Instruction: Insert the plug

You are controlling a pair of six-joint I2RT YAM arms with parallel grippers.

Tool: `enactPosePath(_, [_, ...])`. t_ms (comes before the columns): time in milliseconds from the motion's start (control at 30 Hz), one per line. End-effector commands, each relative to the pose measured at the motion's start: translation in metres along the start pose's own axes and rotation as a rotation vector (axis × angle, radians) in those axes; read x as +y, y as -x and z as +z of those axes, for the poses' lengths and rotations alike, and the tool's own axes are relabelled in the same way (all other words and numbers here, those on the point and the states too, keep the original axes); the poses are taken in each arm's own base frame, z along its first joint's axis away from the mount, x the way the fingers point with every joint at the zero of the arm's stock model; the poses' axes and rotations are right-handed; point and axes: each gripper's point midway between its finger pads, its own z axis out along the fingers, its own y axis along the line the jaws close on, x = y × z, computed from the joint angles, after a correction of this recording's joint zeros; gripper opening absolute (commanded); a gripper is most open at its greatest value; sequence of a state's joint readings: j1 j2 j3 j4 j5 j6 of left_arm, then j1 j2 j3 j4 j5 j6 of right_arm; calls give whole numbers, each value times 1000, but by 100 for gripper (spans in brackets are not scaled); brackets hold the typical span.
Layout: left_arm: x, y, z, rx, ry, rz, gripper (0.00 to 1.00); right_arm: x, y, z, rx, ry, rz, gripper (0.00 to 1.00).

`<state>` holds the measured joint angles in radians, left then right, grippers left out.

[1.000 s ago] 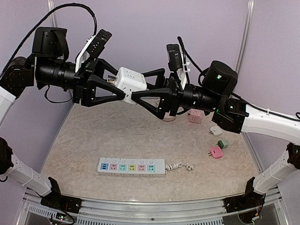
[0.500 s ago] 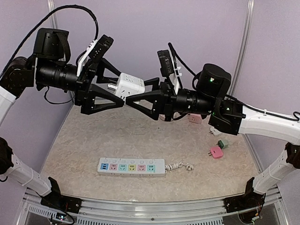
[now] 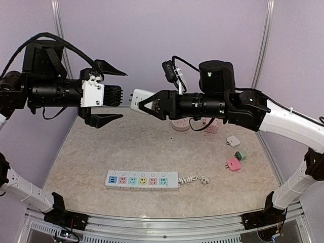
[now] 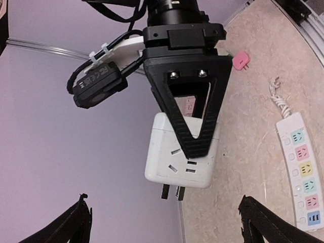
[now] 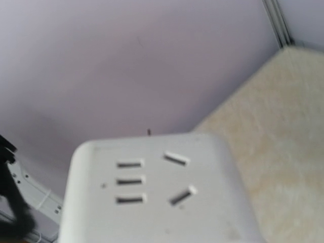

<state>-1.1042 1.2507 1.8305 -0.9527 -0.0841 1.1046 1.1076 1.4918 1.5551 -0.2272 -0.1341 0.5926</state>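
Note:
A white cube adapter plug (image 3: 136,95) is held in the air by my right gripper (image 3: 146,103), which is shut on it. In the left wrist view the plug (image 4: 169,152) shows its sockets and its metal prongs pointing down, with a right finger (image 4: 195,129) across its face. My left gripper (image 3: 123,94) is open and empty, a short gap left of the plug, its fingers (image 4: 76,223) spread wide. The lower middle of the right wrist view is filled by the plug's socket face (image 5: 152,192). The white power strip (image 3: 142,180) lies on the table below.
Small plugs lie at the right: pink (image 3: 233,164), green (image 3: 241,155), white (image 3: 233,141), and a pink adapter (image 3: 211,125) by a round pinkish object (image 3: 178,125). Purple walls stand behind. The strip's coiled cord (image 3: 196,179) lies at its right end.
My left gripper has let go of the white plug, opened wide and drawn back left. My right gripper has closed on the plug and turned with it.

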Motion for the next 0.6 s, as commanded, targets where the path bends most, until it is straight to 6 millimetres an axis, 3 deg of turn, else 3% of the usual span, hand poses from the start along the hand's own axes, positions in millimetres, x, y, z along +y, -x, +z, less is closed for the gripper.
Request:
enactPosePath(0, [-14, -11, 28, 89, -3, 229, 99, 6, -6, 7, 53, -6, 66, 0])
enactPosePath(167, [-22, -12, 45, 105, -17, 231, 99, 16, -9, 11, 86, 17, 57, 0])
enactPosePath(267, [-30, -13, 48, 106, -43, 204, 94, 23, -9, 10, 87, 33, 49, 0])
enactPosePath(567, [-33, -12, 53, 107, -54, 146, 44, 58, -17, 10, 133, 204, 18, 0])
